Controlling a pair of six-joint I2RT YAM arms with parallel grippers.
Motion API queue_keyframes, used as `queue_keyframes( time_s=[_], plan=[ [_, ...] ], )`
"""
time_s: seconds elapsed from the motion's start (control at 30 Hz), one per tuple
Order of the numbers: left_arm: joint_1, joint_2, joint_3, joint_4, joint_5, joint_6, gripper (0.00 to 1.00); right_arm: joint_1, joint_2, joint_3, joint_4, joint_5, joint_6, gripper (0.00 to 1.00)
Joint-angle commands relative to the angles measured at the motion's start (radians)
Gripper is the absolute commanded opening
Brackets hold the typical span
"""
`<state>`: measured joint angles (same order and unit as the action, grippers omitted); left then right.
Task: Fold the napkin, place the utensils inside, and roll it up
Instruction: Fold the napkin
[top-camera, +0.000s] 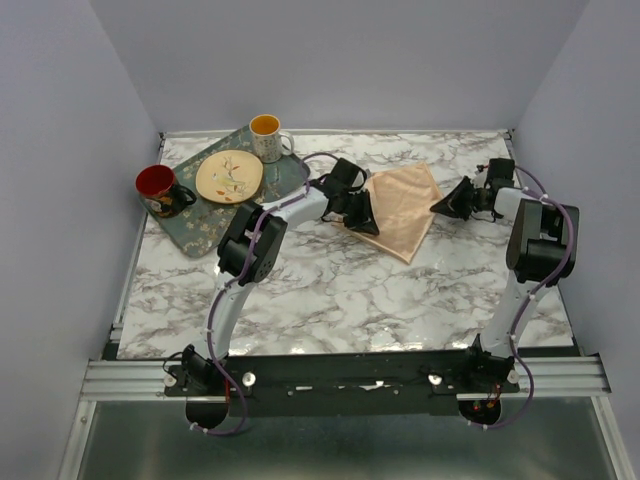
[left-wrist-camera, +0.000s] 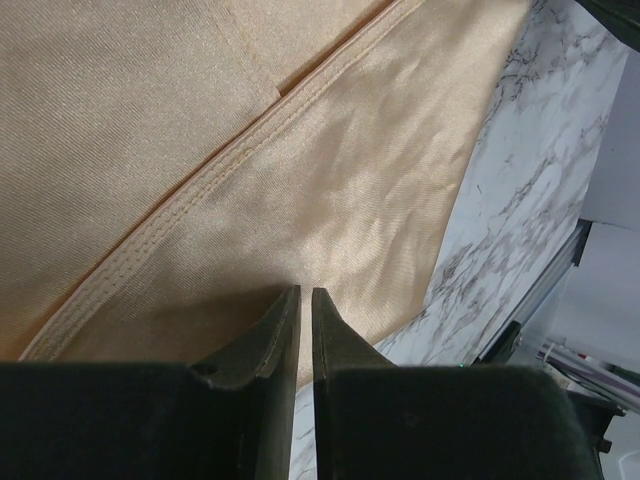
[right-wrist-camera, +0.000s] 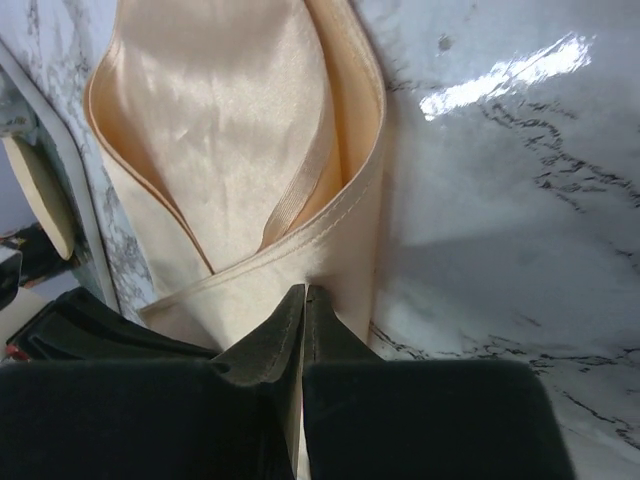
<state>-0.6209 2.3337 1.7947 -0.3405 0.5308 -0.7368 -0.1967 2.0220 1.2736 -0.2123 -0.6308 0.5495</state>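
Napkin (top-camera: 400, 208) is lying on the marble-patterned table (top-camera: 330, 290), toward the far side and a little right of centre. It is showing as a tilted peach-tan shape with one corner pointing to the near side.

Left gripper (top-camera: 365, 222) is sitting at the napkin's left edge, fingertips touching the cloth. From its wrist camera, the jaws are standing almost together, with only a thin slit between them. The cloth is spreading flat ahead of the tips, and a stitched hem (left-wrist-camera: 180, 215) is running diagonally across it. I cannot tell whether any cloth is caught in that slit.

Right gripper (top-camera: 440, 205) is reaching in from the right and meeting the napkin's right corner. From its wrist camera, the jaws are shut together, with the cloth beyond the tips. Tan fabric is showing down the line between the fingers, and the layers are curving away from the tips in loose, open folds. It is not gripping the napkin at that corner.

The two grippers are facing each other across the napkin, which is lying between them.

Off to the left, well apart from the napkin, a patterned tray (top-camera: 195, 238) is holding a round cream plate (top-camera: 230, 176). A red mug (top-camera: 158, 186) is standing at the tray's left edge and a pale mug (top-camera: 266, 138) at its far end.
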Motion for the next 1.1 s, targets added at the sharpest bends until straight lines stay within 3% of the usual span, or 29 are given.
queue_keyframes(
  time_s=[0.0, 0.3, 0.47, 0.73, 1.0, 1.07],
  plan=[
    [0.007, 0.018, 0.054, -0.040, -0.006, 0.019, 0.18, -0.007, 0.064, 0.075, -0.096, 0.074, 0.029, 0.11],
    [0.007, -0.019, 0.130, -0.103, -0.020, 0.043, 0.23, -0.007, 0.171, 0.277, -0.193, 0.164, -0.034, 0.13],
    [0.027, -0.101, 0.117, -0.127, -0.057, 0.060, 0.27, -0.003, 0.137, 0.319, -0.208, 0.210, -0.126, 0.14],
    [0.096, -0.338, -0.141, -0.080, -0.137, 0.091, 0.38, 0.098, -0.117, 0.294, -0.289, 0.414, -0.253, 0.26],
    [0.187, -0.645, -0.484, 0.040, -0.167, 0.045, 0.43, 0.403, -0.269, 0.144, -0.326, 0.620, -0.395, 0.50],
    [0.205, -0.672, -0.532, 0.096, -0.146, 0.030, 0.44, 0.443, -0.269, 0.116, -0.311, 0.550, -0.364, 0.51]
  ],
)
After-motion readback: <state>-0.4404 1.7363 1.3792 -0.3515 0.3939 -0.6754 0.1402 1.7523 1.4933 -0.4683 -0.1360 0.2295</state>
